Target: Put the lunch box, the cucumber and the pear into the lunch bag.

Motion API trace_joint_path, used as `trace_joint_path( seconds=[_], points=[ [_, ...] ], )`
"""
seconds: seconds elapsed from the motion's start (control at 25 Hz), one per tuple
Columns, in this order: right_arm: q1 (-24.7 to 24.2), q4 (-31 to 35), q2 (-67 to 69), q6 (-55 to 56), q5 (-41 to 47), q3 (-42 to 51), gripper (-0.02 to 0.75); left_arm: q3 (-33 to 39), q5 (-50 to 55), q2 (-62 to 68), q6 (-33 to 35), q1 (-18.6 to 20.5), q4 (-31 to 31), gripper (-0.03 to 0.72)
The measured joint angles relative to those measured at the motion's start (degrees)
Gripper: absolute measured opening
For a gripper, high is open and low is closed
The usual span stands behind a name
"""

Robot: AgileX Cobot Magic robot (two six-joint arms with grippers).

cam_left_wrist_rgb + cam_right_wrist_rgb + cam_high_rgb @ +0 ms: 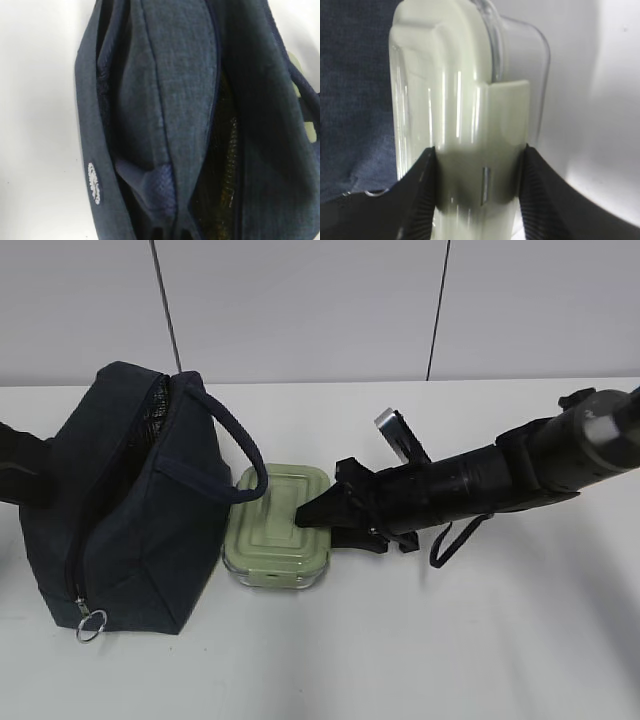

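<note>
Sage-green lidded lunch box (277, 527) sitting mid-table (480, 640) beside the navy lunch bag (130, 500); right pincer (479, 165) pinching its end for lifting; left pincer pressed together, apparently propping the bag open.

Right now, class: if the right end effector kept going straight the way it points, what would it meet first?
The lunch box, already between its fingers; beyond that, probably the lunch bag.

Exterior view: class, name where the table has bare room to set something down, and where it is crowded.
Free: the table in front of the lunch box and under the right gripper's arm. Crowded: the lunch bag beside the box, its handle over the lid.
</note>
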Motion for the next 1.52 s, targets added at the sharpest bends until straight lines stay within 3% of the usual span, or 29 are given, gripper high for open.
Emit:
trace_joint_path(
  seconds=[0.2,0.4,0.64,1.04,1.52],
  points=[
    [-6.55,-8.15,-6.04,-0.59,-1.34,0.49,0.335,0.0,0.0,0.0,0.0,0.0,0.0,-0.015],
    [-9.08,-9.39,-16.26,-0.59,-1.69,-0.08,0.335,0.0,0.0,0.0,0.0,0.0,0.0,-0.015],
    [-4.44,-10.32,-21.65,0.58,0.56,-7.61,0.333,0.0,0.0,0.0,0.0,0.0,0.0,-0.015],
    [11.81,-10.68,-17.15,2.42,-6.5,-24.16,0.333,0.0,-0.05,0.0,0.0,0.0,-0.29,-0.015],
    [14.37,-4.14,-7.43,2.36,-9.99,-26.9,0.333,0.0,-0.05,0.0,0.0,0.0,-0.67,-0.015]
  ],
)
